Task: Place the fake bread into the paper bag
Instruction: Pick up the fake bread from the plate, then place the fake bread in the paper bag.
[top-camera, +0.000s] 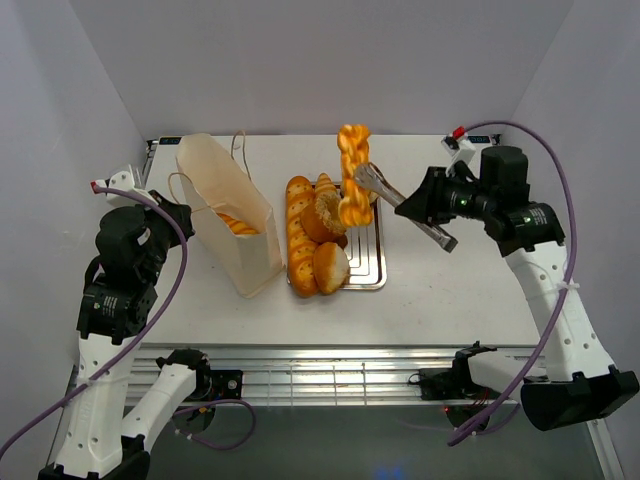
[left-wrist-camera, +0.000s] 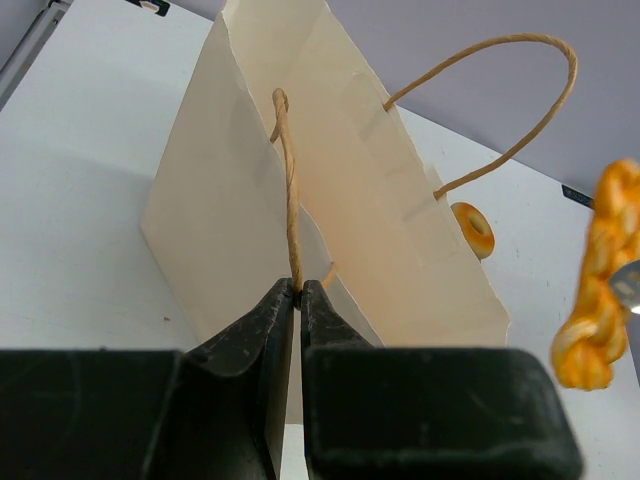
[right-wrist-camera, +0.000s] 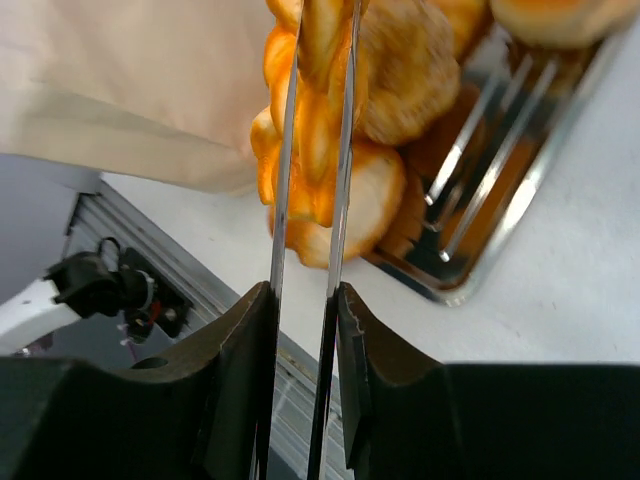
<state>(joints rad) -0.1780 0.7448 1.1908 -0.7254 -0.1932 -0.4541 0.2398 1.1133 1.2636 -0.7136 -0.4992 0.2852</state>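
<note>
The left gripper (left-wrist-camera: 298, 288) is pinched shut on a cord handle (left-wrist-camera: 291, 190) of the upright bag (top-camera: 225, 200), which holds one bread (top-camera: 238, 224). Just right of it, loaves and rolls (top-camera: 300, 235) lie on the tray (top-camera: 370, 252). Above them hangs the braid (top-camera: 352, 175), clamped in tongs (top-camera: 395, 195) that the right gripper (right-wrist-camera: 305, 295) squeezes.

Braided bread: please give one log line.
left fingers shut on cord handle of pale tan paper bag | right fingers shut on silver metal tongs | tongs hold glossy orange braided bread aloft

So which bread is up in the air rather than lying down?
The braided piece: tongs in the right pincer hold it above the tray, where the loaves and rolls lie. The left pincer pinches a handle of the paper bag.
</note>
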